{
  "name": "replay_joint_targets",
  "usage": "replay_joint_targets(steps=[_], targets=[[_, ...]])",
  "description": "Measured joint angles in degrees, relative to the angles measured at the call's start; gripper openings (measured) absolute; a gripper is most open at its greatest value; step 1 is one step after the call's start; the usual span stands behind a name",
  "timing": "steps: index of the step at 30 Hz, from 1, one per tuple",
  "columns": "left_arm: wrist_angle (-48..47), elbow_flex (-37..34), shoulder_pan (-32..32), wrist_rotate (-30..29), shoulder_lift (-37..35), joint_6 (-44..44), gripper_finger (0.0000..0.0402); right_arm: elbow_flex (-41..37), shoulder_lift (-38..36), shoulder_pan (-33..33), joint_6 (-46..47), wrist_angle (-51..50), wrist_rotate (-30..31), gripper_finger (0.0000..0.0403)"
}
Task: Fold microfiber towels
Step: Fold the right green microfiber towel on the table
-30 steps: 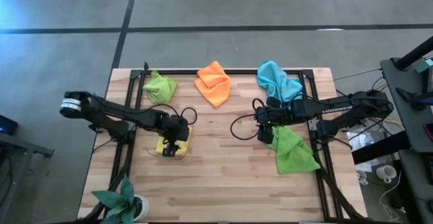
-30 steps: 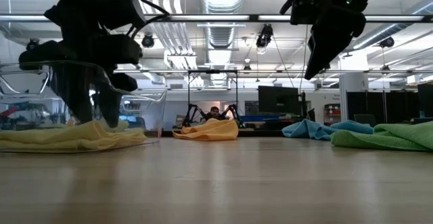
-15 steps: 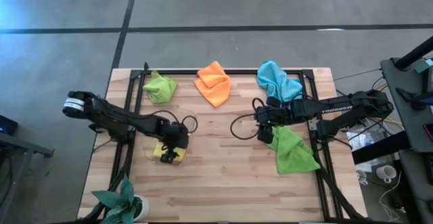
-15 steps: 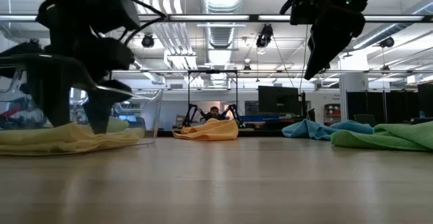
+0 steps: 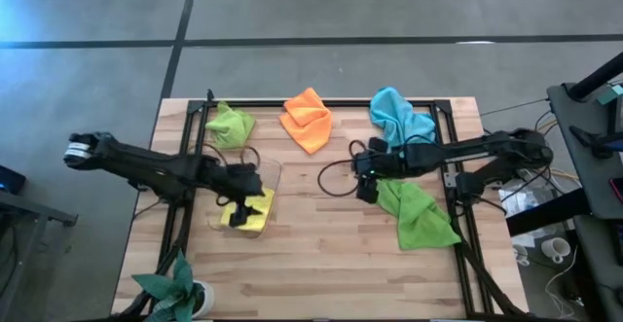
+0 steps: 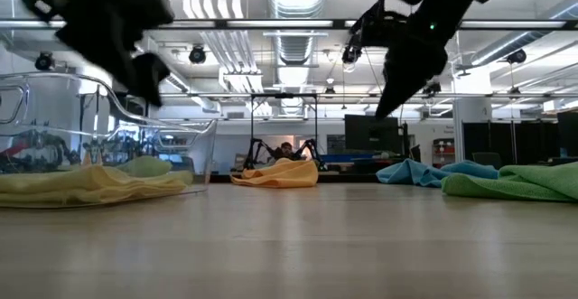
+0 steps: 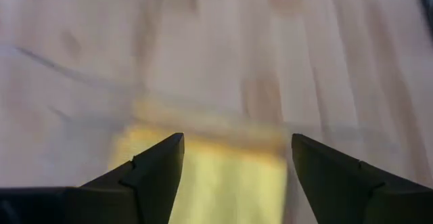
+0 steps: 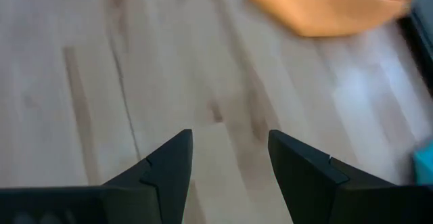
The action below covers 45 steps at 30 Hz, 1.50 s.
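**Both pincers open, yellow cloth under the left one**

The big pale wooden table (image 5: 321, 254) holds 5 soft cloths. Biggest is the darker green microfiber cloth (image 5: 419, 215), loosely rumpled on the right side. The left pincer (image 5: 243, 191) hangs just above the folded yellow microfiber cloth (image 5: 250, 214), w/ its 2 dark fingers (image 7: 145, 176) apart & holding nothing. In the left wrist view the yellow cloth shows right btwn those fingers. That cloth lies in a clear plastic tray (image 6: 194, 145).

The right pincer (image 5: 364, 176) is near the table's middle, fingers apart, empty, up off the wood. The darker green cloth is just beside it.

At the far edge lie the light blue crumpled cloth (image 5: 399, 116), the orange crumpled cloth (image 5: 308, 118) & the small lime green crumpled cloth (image 5: 230, 125).
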Motion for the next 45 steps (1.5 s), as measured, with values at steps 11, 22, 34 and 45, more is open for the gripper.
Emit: replay_joint_targets(steps=[11, 22, 34, 45], targets=[[29.5, -7.0, -0.1, -9.4, -13.7, 3.4, 0.0258, 2.0, 1.9, 8.6, 18.7, -19.1, -2.5, 0.0191], [47.1, -10.0, -0.1, -9.5, -4.0, 8.6, 0.0257, 1.0, 7.7, 10.5, 50.7, -20.0, -1.5, 0.0183], [47.5, -8.8, -0.1, -9.4, 1.5, 7.8, 0.0257, 3.7, 17.9, 10.2, 51.5, -18.9, -2.2, 0.0164], [48.6, -8.5, -0.2, -9.4, 1.6, 8.9, 0.0257, 12.7, 15.2, 12.4, 36.9, -19.3, 4.8, 0.001]])
